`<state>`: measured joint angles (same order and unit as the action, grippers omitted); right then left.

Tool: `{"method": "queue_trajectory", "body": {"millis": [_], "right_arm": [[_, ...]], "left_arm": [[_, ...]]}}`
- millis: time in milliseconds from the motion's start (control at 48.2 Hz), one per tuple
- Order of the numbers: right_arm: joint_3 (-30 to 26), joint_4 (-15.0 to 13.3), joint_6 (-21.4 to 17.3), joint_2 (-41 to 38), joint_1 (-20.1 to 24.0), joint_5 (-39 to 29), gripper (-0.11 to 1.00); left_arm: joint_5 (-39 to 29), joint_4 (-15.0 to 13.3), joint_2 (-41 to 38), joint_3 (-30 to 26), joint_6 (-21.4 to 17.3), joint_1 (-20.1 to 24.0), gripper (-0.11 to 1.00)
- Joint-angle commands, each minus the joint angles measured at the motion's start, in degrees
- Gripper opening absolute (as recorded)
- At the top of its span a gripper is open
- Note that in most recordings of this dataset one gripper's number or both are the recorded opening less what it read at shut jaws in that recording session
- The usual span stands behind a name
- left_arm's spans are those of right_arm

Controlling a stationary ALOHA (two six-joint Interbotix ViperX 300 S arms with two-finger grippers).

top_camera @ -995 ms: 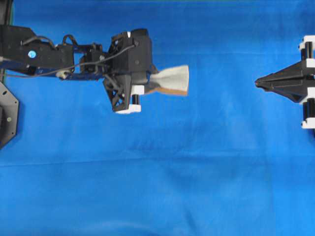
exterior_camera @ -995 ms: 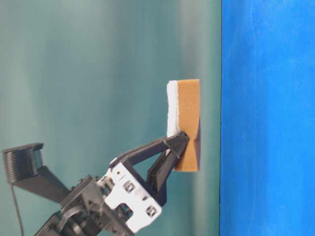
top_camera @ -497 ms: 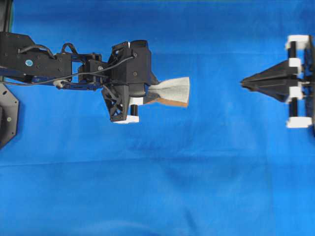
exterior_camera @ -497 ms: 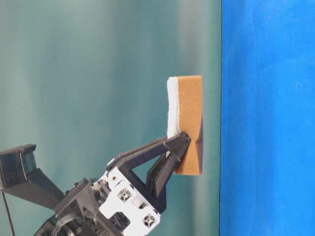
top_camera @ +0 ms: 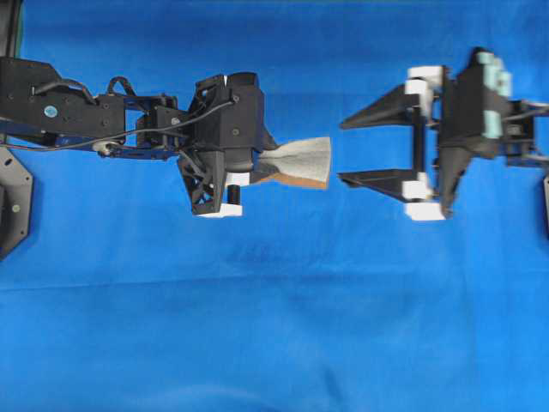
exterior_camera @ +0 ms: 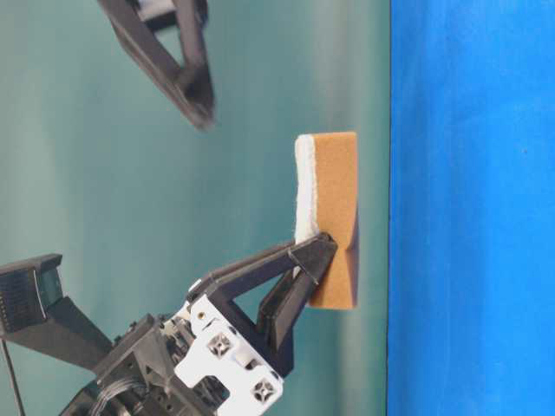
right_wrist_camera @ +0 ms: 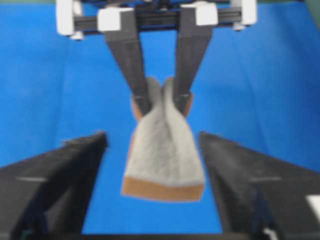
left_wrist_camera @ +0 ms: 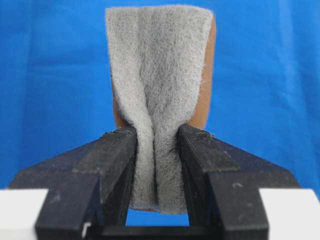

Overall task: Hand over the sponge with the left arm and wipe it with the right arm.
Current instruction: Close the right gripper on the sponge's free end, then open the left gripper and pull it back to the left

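Where the sponge (top_camera: 300, 161) hangs above the blue cloth (top_camera: 274, 326), it is pinched around its middle by the left gripper (top_camera: 262, 163), whose two black fingers (left_wrist_camera: 112, 155) squeeze the grey fuzzy layer so hard that it creases down its middle. The far end of the sponge fans out wider, with the orange-brown layer showing along its edge and underside. In the table-level view the sponge (exterior_camera: 328, 217) is held clear of the cloth, its orange face turned to that camera and the white layer on the far side from the cloth.

The right gripper (top_camera: 343, 151) faces the sponge's far end with its jaws spread wide. Its fingertips are just beside that end without touching it. From the right wrist camera the sponge (right_wrist_camera: 165, 155) sits in line with the gap between the two dark fingers (right_wrist_camera: 55, 180), which are blurred.
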<state>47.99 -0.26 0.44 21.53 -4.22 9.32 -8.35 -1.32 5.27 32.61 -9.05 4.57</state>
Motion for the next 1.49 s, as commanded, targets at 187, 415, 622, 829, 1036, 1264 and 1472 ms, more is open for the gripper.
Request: {"method": "queue_trajectory", "body": {"millis": [187, 415, 622, 829, 1036, 1264, 1472], "right_arm": [[-7.21, -0.26, 0.53, -7.38, -1.14, -2.37, 0.72], [-9.05, -0.18, 0.00, -10.99, -1.05, -4.66, 0.73], [-9.40, -0.18, -0.70, -13.89, -1.05, -5.89, 0.73], [-9.93, -0.09, -0.79, -15.12, -1.14, -6.94, 0.72], [-10.02, -0.26, 0.26, -15.21, -1.14, -7.12, 0.68], [-10.20, -1.85, 1.14, -15.21, -1.14, -10.46, 0.23], [-10.20, -1.85, 1.14, -15.12, -1.05, -11.25, 0.23]], "left_arm": [[0.44, 0.00, 1.41, -0.53, -0.35, -0.18, 0.23], [0.44, 0.00, 1.41, -0.53, -0.97, -0.26, 0.23], [0.44, -0.09, 1.41, -0.53, -1.23, -0.18, 0.23], [0.44, 0.00, 1.41, -0.53, -1.85, -0.44, 0.23], [0.53, 0.00, 1.41, -0.53, -2.46, -0.97, 0.20], [1.23, 0.00, 1.41, -0.62, -2.72, -0.97, 0.16], [1.93, 0.00, 1.49, -0.62, -3.08, -0.97, 0.16]]}}
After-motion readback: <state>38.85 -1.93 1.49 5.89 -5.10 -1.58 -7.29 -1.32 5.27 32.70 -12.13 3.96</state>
